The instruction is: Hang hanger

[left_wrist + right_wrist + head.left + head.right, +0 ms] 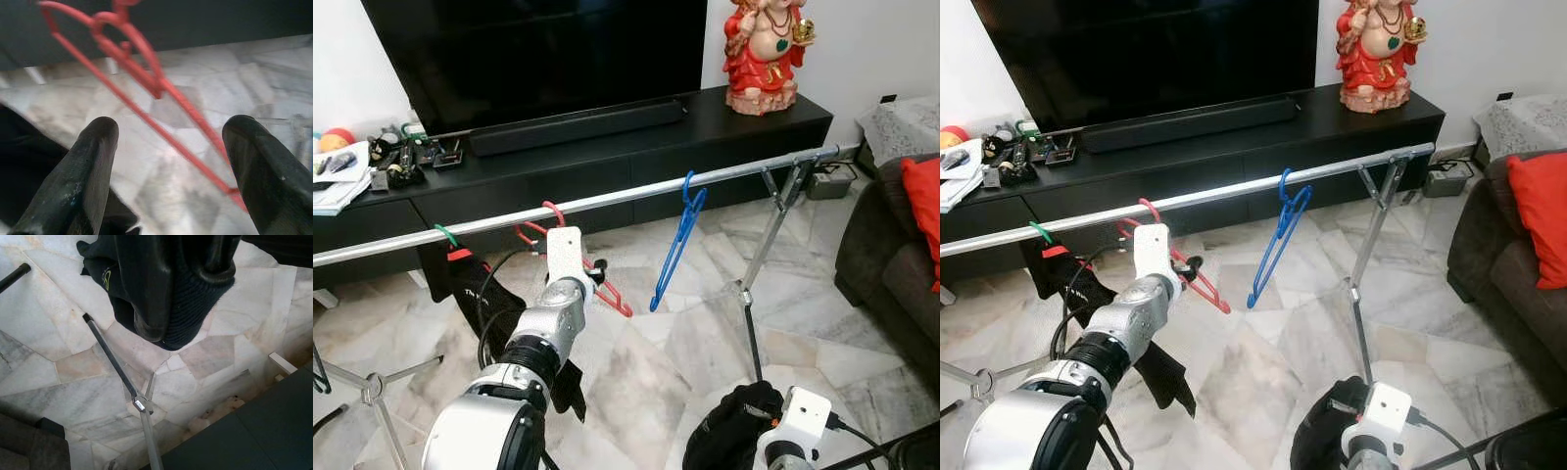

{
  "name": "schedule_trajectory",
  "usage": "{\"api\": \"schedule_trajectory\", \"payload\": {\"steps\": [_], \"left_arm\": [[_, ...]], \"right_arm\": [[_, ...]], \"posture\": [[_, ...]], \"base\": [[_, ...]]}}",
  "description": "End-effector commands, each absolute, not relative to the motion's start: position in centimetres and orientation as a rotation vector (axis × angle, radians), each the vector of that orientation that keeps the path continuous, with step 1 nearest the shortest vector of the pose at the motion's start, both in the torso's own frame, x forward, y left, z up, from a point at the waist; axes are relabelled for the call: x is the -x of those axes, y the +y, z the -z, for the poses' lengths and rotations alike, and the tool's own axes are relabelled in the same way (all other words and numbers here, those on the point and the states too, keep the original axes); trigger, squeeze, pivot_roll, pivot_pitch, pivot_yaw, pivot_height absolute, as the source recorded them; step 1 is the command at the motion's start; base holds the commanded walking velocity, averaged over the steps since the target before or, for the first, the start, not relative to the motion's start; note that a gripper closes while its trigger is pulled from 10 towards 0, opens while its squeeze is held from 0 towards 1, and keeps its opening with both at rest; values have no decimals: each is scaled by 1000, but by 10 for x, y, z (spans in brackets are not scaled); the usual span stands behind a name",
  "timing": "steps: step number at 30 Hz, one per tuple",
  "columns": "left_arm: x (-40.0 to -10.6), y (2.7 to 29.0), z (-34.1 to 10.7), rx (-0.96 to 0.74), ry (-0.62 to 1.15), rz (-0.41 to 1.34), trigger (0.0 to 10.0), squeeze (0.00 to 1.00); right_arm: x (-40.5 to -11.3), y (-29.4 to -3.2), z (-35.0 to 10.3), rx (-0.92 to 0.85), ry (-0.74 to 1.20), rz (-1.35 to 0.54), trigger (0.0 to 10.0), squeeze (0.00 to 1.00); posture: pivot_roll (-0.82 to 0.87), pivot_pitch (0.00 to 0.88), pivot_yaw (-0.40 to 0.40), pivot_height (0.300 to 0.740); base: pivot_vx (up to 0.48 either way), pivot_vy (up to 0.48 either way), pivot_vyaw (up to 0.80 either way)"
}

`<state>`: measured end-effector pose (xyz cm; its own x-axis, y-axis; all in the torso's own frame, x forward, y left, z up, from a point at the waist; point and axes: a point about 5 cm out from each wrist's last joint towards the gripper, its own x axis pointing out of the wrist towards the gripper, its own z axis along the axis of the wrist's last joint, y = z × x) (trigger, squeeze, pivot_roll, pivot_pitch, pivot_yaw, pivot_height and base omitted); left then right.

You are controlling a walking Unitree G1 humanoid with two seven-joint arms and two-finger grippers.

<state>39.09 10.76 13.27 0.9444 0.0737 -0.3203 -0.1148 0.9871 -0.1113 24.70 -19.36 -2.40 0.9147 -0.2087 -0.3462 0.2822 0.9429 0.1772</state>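
The red hanger (597, 279) is hanging by its hook on the silver rail (636, 192), its long axis slanting down toward the robot's right. The left tool (166, 161) is reaching up just below it with fingers (83, 181) spread, not gripping it. A blue hanger (677, 245) is dangling farther right. The right tool (166, 289) is hanging low; its fingers cannot be told.

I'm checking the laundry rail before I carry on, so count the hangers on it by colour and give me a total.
Red hanger: 1, hooked on the rail, in front of the open left gripper
Blue hanger: 1, on the rail
Green hook: 1, on the rail, carrying a black garment
Total: 3
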Motion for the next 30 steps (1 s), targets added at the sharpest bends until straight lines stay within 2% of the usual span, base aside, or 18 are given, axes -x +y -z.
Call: {"api": "schedule_trajectory", "payload": {"steps": [1,13,15,18,23,27,30], "left_arm": [[-392,114,-134,116,329,-154,10000,0],[-392,116,-131,118,343,-178,10000,0],[-395,106,-142,181,241,-46,10000,0],[-392,103,-144,151,147,64,10000,0],[-368,121,-117,29,98,176,10000,0],[-344,143,-102,43,67,210,10000,0],[-334,150,-102,5,22,224,10000,0]], "right_arm": [[-248,-189,24,-228,335,244,10000,0],[-249,-189,24,-226,332,244,10000,0],[-249,-189,24,-226,331,244,10000,0],[-249,-189,23,-227,330,247,10000,0],[-248,-189,24,-227,332,248,10000,0],[-246,-189,26,-226,340,242,10000,0],[-246,-188,26,-225,343,237,10000,0]], "posture": [[-37,77,123,740],[-38,78,125,740],[-39,77,127,740],[-43,77,129,740],[-37,73,131,740],[-25,68,123,740],[-20,62,118,740]], "base": [[0,0,0],[0,0,0],[0,0,0],[0,0,0],[0,0,0],[0,0,0],[0,0,0]]}}
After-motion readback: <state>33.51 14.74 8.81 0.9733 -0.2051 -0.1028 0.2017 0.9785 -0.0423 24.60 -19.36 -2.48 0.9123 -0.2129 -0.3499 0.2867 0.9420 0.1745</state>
